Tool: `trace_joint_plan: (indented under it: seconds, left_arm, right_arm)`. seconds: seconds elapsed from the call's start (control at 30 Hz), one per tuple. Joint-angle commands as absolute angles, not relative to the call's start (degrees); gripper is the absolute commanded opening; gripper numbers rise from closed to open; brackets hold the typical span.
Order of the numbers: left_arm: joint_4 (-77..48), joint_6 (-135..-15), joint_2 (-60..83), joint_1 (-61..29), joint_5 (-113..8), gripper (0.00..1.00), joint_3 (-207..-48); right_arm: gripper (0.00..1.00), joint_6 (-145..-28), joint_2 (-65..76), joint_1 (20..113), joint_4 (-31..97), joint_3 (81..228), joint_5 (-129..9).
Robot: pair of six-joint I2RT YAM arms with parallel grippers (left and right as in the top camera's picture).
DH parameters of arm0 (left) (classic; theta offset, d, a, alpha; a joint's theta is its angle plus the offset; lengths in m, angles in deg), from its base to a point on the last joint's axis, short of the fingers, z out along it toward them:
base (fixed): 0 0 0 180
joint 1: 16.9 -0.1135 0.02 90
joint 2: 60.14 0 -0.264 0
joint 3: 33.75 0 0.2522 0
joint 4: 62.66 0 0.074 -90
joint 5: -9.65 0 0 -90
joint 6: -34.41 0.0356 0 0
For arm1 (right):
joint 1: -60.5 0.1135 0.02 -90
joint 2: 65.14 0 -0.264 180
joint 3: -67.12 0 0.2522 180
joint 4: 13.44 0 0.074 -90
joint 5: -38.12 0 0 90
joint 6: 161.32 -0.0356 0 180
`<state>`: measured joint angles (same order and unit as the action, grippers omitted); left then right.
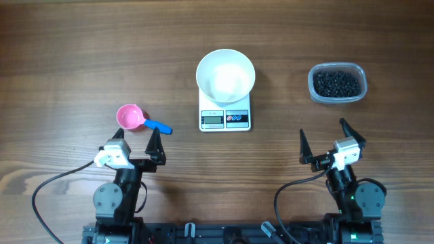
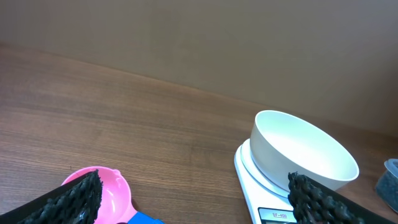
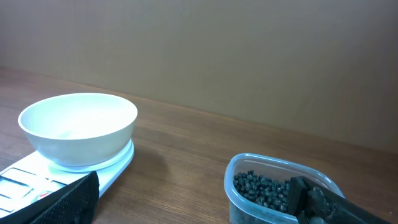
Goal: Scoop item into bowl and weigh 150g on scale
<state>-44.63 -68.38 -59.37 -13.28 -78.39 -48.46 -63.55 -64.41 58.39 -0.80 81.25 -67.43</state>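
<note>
1. Since both end effectors stand wide with nothing between their fingers, the step in hand is probably picking up the small pink plastic scoop with a blue handle. It lies left of centre in the overhead frame, just above the left end effector.
2. Grip the blue handle, which points toward lower right, near its middle, so the cup rides level and is free to dig.
3. Tiny round black beads lie heaped in a clear rounded plastic tub at upper right, above the right end effector. The scoop must cross the frame to reach them.
4. At upper centre the round white bowl sits on the small white square scale. The bowl looks empty, and the display is too small to read.
5. Bowl and scale stand between scoop and tub on the brown wooden bench. A loaded scoop should pass well above them, because a knock could shift the bowl or upset the reading.
</note>
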Motion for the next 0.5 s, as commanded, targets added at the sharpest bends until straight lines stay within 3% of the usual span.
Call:
trace_joint_plan:
  seconds: [0.0,0.3,0.47]
  left_arm:
    - [-44.6,-68.7,-59.8,-13.7,-78.9,1.0,-47.8]
    - [-43.9,-69.6,-59.8,-13.7,-78.5,1.0,-48.9]
    - [-34.5,-69.6,-59.8,-13.7,-78.5,1.0,-54.6]
  right_arm:
    - [1.0,-63.9,-65.0,58.7,-1.0,81.2,-66.9]
    - [1.0,-63.9,-65.0,58.7,-1.0,81.2,-66.9]
    - [1.0,-63.9,-65.0,58.7,-1.0,81.2,-66.9]
